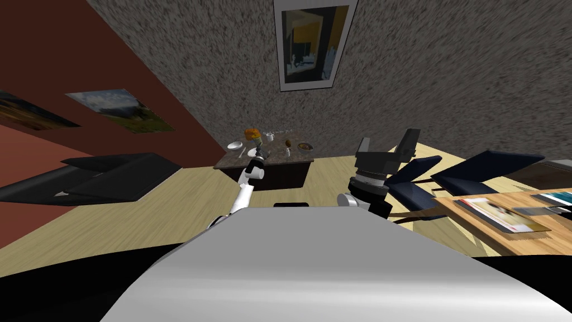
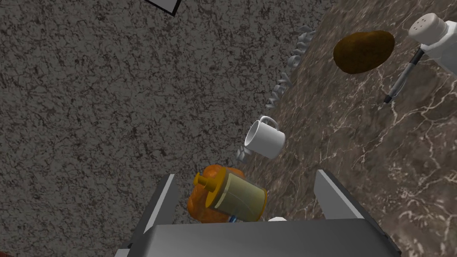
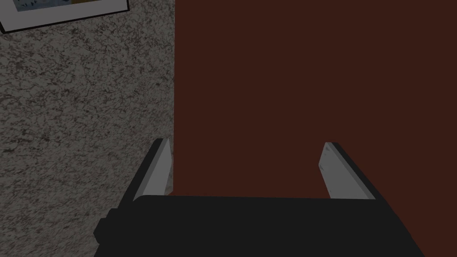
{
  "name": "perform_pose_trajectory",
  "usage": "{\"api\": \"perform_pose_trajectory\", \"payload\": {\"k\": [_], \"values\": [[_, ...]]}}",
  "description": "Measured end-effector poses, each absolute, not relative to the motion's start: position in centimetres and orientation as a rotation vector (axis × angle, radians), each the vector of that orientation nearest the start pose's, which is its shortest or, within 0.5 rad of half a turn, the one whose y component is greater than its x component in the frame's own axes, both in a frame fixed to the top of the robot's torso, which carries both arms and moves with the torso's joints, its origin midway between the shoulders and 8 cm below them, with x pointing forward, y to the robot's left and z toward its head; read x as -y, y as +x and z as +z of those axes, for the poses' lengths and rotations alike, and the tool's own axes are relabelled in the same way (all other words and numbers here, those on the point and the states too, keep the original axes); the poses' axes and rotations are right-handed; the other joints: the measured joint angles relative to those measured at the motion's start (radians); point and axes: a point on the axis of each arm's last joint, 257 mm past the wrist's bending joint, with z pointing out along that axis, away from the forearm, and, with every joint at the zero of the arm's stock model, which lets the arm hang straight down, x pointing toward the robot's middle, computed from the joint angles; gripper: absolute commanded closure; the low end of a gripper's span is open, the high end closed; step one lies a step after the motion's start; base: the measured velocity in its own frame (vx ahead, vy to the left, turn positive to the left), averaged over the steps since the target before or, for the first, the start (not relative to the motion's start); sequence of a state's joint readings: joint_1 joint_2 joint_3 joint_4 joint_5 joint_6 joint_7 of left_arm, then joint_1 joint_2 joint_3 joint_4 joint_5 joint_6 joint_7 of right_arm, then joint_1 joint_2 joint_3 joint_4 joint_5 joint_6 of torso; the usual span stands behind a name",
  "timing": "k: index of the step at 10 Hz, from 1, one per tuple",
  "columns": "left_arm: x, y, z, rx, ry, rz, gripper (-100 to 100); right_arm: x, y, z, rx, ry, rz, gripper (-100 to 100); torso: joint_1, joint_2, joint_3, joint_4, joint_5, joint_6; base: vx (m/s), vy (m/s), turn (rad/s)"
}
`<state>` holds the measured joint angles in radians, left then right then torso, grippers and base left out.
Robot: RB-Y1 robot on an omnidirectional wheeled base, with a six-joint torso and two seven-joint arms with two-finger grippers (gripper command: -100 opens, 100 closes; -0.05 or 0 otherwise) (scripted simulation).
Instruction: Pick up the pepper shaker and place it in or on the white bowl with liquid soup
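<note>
My left gripper is open over the marble table. An olive-yellow cylinder with an orange knobbed cap shows tilted in the gap between its fingers, in front of an orange lump. I cannot tell how far ahead it is. A white shaker with holes in its cap stands further along the table, past a brown potato. In the head view the left gripper is at the table's near edge. A white bowl with brownish contents sits toward the table's right end. My right gripper is open and empty, raised at my right.
A white mug and a pen lie on the table. Another white bowl and a plate sit at its left end. A black sofa stands left, dark blue chairs and a wooden table right.
</note>
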<state>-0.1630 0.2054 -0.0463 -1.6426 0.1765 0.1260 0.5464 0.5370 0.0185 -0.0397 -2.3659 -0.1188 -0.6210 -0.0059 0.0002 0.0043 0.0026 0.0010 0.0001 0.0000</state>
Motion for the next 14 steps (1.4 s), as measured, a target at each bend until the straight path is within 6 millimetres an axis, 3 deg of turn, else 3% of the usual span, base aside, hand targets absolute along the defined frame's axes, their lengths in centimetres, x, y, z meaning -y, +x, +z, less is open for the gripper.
{"api": "perform_pose_trajectory", "payload": {"k": [14], "values": [[-21.3, 66.2, -19.7, -0.986, -1.975, -1.622, -100, 30.4, 29.4, 7.2, -0.399, 0.592, 1.359, 0, -0.001, -0.002, -0.001, 0.0, 0.0, 0.0, -0.039, 0.002, -0.022]]}}
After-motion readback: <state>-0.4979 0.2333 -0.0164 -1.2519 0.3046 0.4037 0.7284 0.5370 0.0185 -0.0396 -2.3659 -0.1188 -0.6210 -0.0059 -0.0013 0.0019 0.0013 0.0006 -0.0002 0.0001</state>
